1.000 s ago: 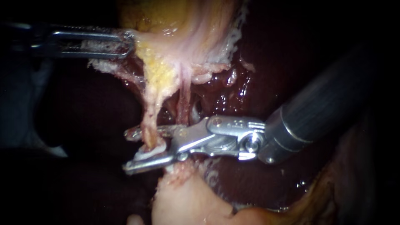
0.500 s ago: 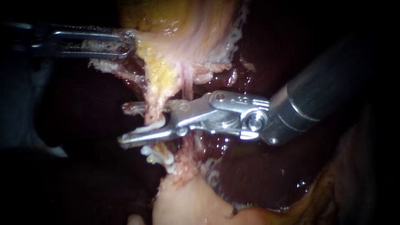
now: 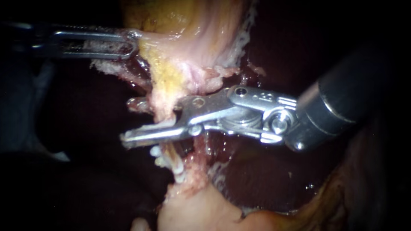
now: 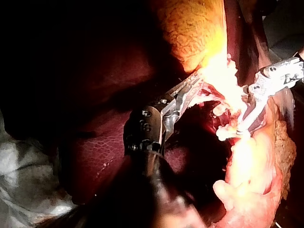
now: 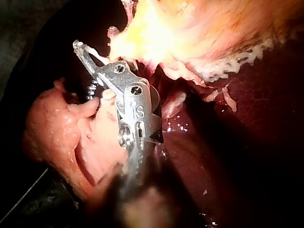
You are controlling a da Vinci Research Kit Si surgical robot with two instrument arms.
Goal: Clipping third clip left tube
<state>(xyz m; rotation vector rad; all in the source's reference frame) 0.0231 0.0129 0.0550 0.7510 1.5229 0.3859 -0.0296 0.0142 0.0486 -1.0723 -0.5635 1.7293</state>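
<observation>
Climbing the left tube [image 3: 160, 113] since a second ago, the right tool [image 3: 127, 120] now straddles it higher up, jaws spread, the tube lying between them. White clips [image 3: 169, 160] sit on the tube just beneath its lower jaw. Well above, the left tool [image 3: 128, 42] pinches the gallbladder [image 3: 188, 25].

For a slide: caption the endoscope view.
Right instrument, jaws open, straddles the left tube above its clips; left instrument grips the gallbladder.
</observation>
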